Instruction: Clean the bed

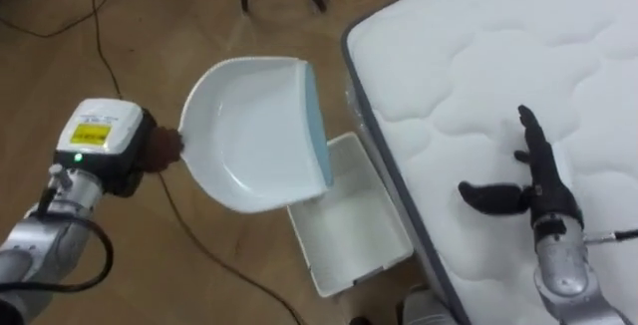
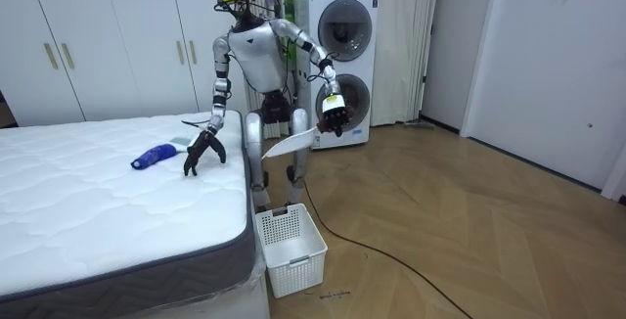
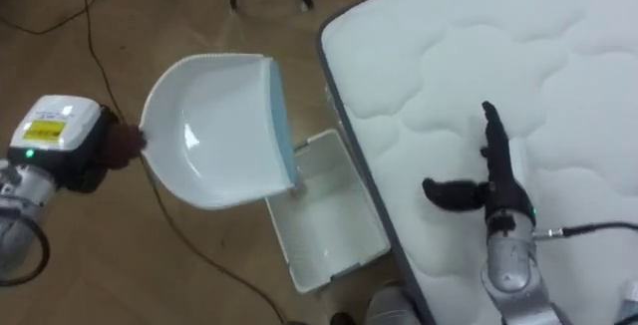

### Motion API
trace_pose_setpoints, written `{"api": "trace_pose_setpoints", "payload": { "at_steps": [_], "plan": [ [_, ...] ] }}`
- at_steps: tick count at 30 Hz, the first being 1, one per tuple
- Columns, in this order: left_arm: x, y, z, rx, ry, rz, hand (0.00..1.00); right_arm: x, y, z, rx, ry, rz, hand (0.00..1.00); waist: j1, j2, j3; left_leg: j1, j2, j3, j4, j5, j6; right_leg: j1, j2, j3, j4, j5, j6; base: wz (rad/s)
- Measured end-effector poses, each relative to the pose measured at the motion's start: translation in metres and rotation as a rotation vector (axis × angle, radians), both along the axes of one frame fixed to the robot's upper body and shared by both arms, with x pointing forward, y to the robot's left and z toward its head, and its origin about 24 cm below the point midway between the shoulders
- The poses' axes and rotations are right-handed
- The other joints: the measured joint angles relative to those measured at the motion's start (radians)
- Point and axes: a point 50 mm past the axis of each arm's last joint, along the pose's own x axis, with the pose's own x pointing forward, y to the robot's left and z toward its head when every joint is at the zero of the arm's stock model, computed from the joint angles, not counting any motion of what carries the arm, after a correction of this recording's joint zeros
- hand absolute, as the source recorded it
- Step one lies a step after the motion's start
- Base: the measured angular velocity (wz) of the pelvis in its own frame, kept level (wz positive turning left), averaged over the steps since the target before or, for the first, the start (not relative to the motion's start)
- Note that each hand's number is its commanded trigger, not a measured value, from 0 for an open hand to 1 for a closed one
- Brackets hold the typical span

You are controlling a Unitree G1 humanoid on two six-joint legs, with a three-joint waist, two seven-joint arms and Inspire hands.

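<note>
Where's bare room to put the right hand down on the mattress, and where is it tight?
The mattress is bare from the right hand back to the edge beside the basket. In the room view a blue object lies near that hand. Tight: the floor beside the mattress, where the dustpan in the left hand hangs over the basket.

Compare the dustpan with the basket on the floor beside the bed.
The dustpan is held tilted in the air by the left hand; the basket stands flat on the floor beside the bed. The dustpan is a rounded scoop with a blue front edge; the basket is rectangular with perforated walls. Both are white and look empty.
</note>
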Motion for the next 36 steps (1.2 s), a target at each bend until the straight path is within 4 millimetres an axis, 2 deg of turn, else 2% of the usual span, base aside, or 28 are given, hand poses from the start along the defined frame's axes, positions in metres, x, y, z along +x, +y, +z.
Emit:
{"api": "trace_pose_setpoints", "payload": {
  "at_steps": [4,5,6,7,8,9,10,11,12,13,14,15,16,17,19,21,23,26,27,28,29,30,31,32,33,34,35,36],
  "plan": [
    [0.000,-0.019,-0.001,-0.078,-0.017,-0.042,1.00,-0.015,-0.004,-0.009,0.028,0.034,-0.052,0.00,0.001,-0.005,-0.0072,0.077,0.017,0.028,-0.048,-0.003,0.005,0.067,0.003,-0.022,-0.066,0.029,0.001,-0.37],
    [-0.001,-0.025,-0.002,-0.103,-0.020,-0.052,1.00,-0.021,-0.005,-0.011,0.021,0.046,-0.057,0.00,0.006,-0.014,-0.0113,0.106,0.023,0.062,-0.069,-0.004,0.007,0.074,0.001,-0.032,-0.068,0.040,0.001,-0.91],
    [-0.004,-0.030,-0.006,-0.145,-0.021,-0.043,1.00,-0.025,-0.007,-0.012,0.020,0.049,-0.065,0.00,0.027,-0.021,-0.0155,0.140,0.034,0.114,-0.092,-0.008,0.007,0.079,0.004,-0.043,-0.076,0.054,-0.005,-1.46],
    [-0.008,-0.034,-0.010,-0.185,-0.020,-0.031,1.00,-0.027,-0.006,-0.012,0.027,0.045,-0.072,0.00,0.048,-0.026,-0.0198,0.169,0.047,0.168,-0.111,-0.014,0.005,0.082,0.003,-0.080,-0.096,0.069,-0.018,-1.51],
    [-0.009,-0.036,-0.011,-0.202,-0.020,-0.031,1.00,-0.028,-0.006,-0.011,0.033,0.040,-0.077,0.00,0.055,-0.026,-0.0202,0.179,0.054,0.189,-0.117,-0.017,0.004,0.082,0.002,-0.101,-0.106,0.082,-0.025,-1.47],
    [-0.010,-0.040,-0.013,-0.232,-0.021,-0.031,1.00,-0.028,-0.005,-0.010,0.042,0.033,-0.077,0.00,0.058,-0.027,-0.0199,0.195,0.065,0.229,-0.133,-0.018,0.005,0.082,-0.004,-0.153,-0.125,0.105,-0.038,-1.32],
    [-0.010,-0.043,-0.013,-0.261,-0.024,-0.033,1.00,-0.026,-0.004,-0.009,0.043,0.031,-0.076,0.00,0.065,-0.031,-0.0208,0.207,0.074,0.275,-0.157,-0.018,0.005,0.081,-0.019,-0.223,-0.150,0.127,-0.054,-1.30],
    [-0.010,-0.044,-0.013,-0.270,-0.025,-0.034,1.00,-0.026,-0.004,-0.009,0.043,0.031,-0.076,0.00,0.069,-0.032,-0.0213,0.215,0.082,0.305,-0.168,-0.019,0.006,0.081,-0.025,-0.257,-0.161,0.142,-0.063,-1.44],
    [-0.010,-0.048,-0.014,-0.289,-0.025,-0.035,1.00,-0.025,-0.004,-0.009,0.050,0.034,-0.080,0.00,0.085,-0.042,-0.0249,0.235,0.098,0.383,-0.187,-0.020,0.008,0.090,-0.042,-0.329,-0.166,0.159,-0.078,-1.51],
    [-0.012,-0.053,-0.018,-0.322,-0.021,-0.027,1.00,-0.025,-0.002,-0.010,0.058,0.033,-0.083,0.00,0.096,-0.055,-0.0278,0.264,0.103,0.468,-0.213,-0.022,0.010,0.099,-0.076,-0.390,-0.116,0.139,-0.062,-1.48],
    [-0.012,-0.056,-0.019,-0.344,-0.019,-0.024,1.00,-0.025,-0.003,-0.009,0.060,0.030,-0.087,0.00,0.100,-0.058,-0.0284,0.277,0.101,0.491,-0.229,-0.022,0.010,0.104,-0.092,-0.403,-0.104,0.118,-0.056,-1.44],
    [-0.012,-0.062,-0.021,-0.389,-0.017,-0.020,1.00,-0.024,-0.003,-0.008,0.066,0.021,-0.096,0.00,0.111,-0.065,-0.0262,0.298,0.101,0.550,-0.252,-0.021,0.010,0.107,-0.120,-0.422,-0.092,0.088,-0.031,-1.42],
    [-0.013,-0.063,-0.022,-0.423,-0.009,-0.008,1.00,-0.022,0.001,-0.008,0.091,0.013,-0.098,0.00,0.117,-0.078,-0.0201,0.314,0.100,0.579,-0.256,-0.021,0.009,0.109,-0.124,-0.418,-0.083,0.074,-0.016,-1.35],
    [-0.014,-0.063,-0.023,-0.431,0.000,-0.003,1.00,-0.023,0.004,-0.010,0.106,0.012,-0.100,0.00,0.111,-0.086,-0.0180,0.324,0.100,0.591,-0.259,-0.022,0.009,0.114,-0.126,-0.417,-0.079,0.069,-0.015,-1.03],
    [-0.021,-0.062,-0.031,-0.459,0.033,0.019,1.00,-0.031,0.011,-0.018,0.136,0.041,-0.099,0.00,0.085,-0.109,-0.0182,0.368,0.100,0.626,-0.282,-0.022,0.002,0.147,-0.118,-0.408,-0.086,0.059,-0.011,-0.63],
    [-0.027,-0.065,-0.037,-0.478,0.055,0.030,1.00,-0.034,0.013,-0.020,0.152,0.050,-0.104,0.00,0.080,-0.113,-0.0180,0.397,0.100,0.657,-0.301,-0.019,-0.008,0.163,-0.098,-0.387,-0.100,0.060,-0.010,-0.50],
    [-0.035,-0.067,-0.041,-0.486,0.083,0.032,1.00,-0.033,0.020,-0.022,0.178,0.043,-0.102,0.00,0.073,-0.112,-0.0214,0.410,0.102,0.679,-0.315,-0.015,-0.019,0.166,-0.081,-0.368,-0.110,0.061,-0.012,-0.43],
    [-0.041,-0.077,-0.047,-0.518,0.124,0.027,1.00,-0.034,0.029,-0.023,0.218,0.035,-0.103,0.00,0.074,-0.103,-0.0276,0.420,0.121,0.698,-0.307,-0.019,-0.044,0.175,-0.051,-0.361,-0.138,0.070,-0.028,-0.20],
    [-0.042,-0.081,-0.050,-0.528,0.143,0.034,1.00,-0.033,0.032,-0.024,0.227,0.034,-0.100,0.00,0.078,-0.102,-0.0286,0.432,0.134,0.703,-0.291,-0.022,-0.052,0.188,-0.044,-0.361,-0.148,0.072,-0.043,-0.26],
    [-0.044,-0.082,-0.052,-0.532,0.155,0.040,1.00,-0.034,0.037,-0.025,0.235,0.036,-0.084,0.00,0.080,-0.113,-0.0331,0.438,0.155,0.709,-0.233,-0.033,-0.073,0.197,-0.039,-0.365,-0.169,0.070,-0.071,-0.32],
    [-0.046,-0.080,-0.053,-0.527,0.159,0.047,1.00,-0.034,0.042,-0.026,0.241,0.042,-0.065,0.00,0.086,-0.135,-0.0443,0.431,0.161,0.705,-0.185,-0.035,-0.088,0.204,-0.044,-0.362,-0.190,0.072,-0.086,-0.56],
    [-0.048,-0.079,-0.055,-0.527,0.167,0.068,1.00,-0.033,0.046,-0.023,0.242,0.036,-0.024,0.00,0.103,-0.151,-0.0504,0.402,0.193,0.632,-0.049,-0.039,-0.099,0.210,-0.025,-0.304,-0.206,0.121,-0.096,-0.96],
    [-0.051,-0.082,-0.058,-0.541,0.184,0.083,1.00,-0.030,0.047,-0.021,0.221,0.032,0.010,0.00,0.132,-0.137,-0.0468,0.358,0.218,0.477,0.072,-0.012,-0.109,0.233,0.010,-0.242,-0.229,0.141,-0.096,-1.15],
    [-0.053,-0.083,-0.061,-0.551,0.191,0.091,1.00,-0.029,0.047,-0.020,0.209,0.032,0.030,0.00,0.143,-0.128,-0.0473,0.330,0.221,0.397,0.111,0.009,-0.105,0.253,0.025,-0.213,-0.244,0.152,-0.097,-1.32],
    [-0.058,-0.085,-0.064,-0.570,0.203,0.105,0.94,-0.029,0.049,-0.020,0.193,0.033,0.054,0.00,0.144,-0.122,-0.0443,0.308,0.195,0.250,0.105,0.008,-0.102,0.287,0.048,-0.167,-0.285,0.171,-0.095,-1.02],
    [-0.058,-0.087,-0.065,-0.580,0.205,0.104,0.51,-0.031,0.050,-0.020,0.189,0.036,0.060,0.00,0.146,-0.119,-0.0461,0.302,0.183,0.186,0.069,0.006,-0.100,0.298,0.056,-0.146,-0.302,0.178,-0.094,-1.20],
    [-0.058,-0.088,-0.063,-0.598,0.192,0.102,0.19,-0.031,0.050,-0.022,0.181,0.051,0.083,0.00,0.150,-0.119,-0.0449,0.290,0.168,0.084,-0.003,0.009,-0.106,0.304,0.071,-0.094,-0.320,0.189,-0.092,-1.37],
    [-0.057,-0.087,-0.060,-0.608,0.174,0.096,0.00,-0.032,0.052,-0.023,0.176,0.066,0.110,0.00,0.162,-0.120,-0.0437,0.281,0.158,0.002,-0.072,0.015,-0.114,0.301,0.091,-0.036,-0.328,0.196,-0.088,-1.48]
  ]
}}
